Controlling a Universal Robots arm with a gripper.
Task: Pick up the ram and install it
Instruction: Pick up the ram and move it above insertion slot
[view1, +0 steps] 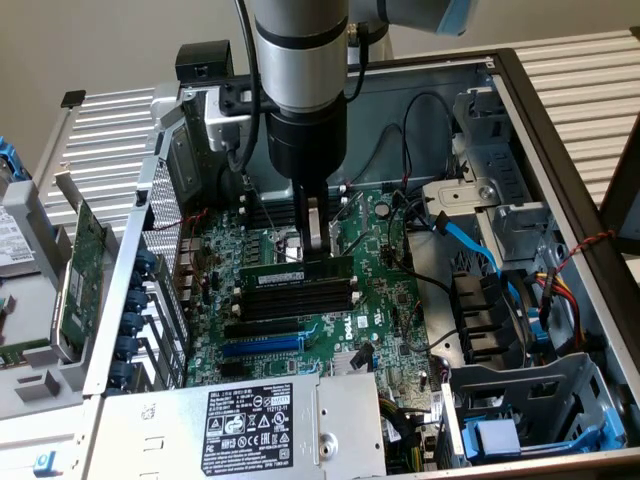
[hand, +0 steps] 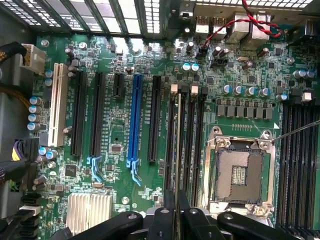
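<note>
Figure: open computer case (view1: 560, 130) with the gripper (view1: 316, 245) hanging over the motherboard (view1: 400, 290). Its fingers are pinched together on the ram (view1: 280, 268), a green stick held on its long edge directly beneath the tool and lined up with the black memory slots (view1: 300, 297); whether it has entered a slot cannot be told. From the wrist, the ram (hand: 178, 145) appears edge-on, running straight out from the gripper (hand: 177, 212), with the processor socket (hand: 239, 172) to one side and a blue slot (hand: 134, 120) to the other. White "DELL" lettering (view1: 362, 318) sits just past the memory slots (the power supply label (view1: 255, 420) is too fine to read).
</note>
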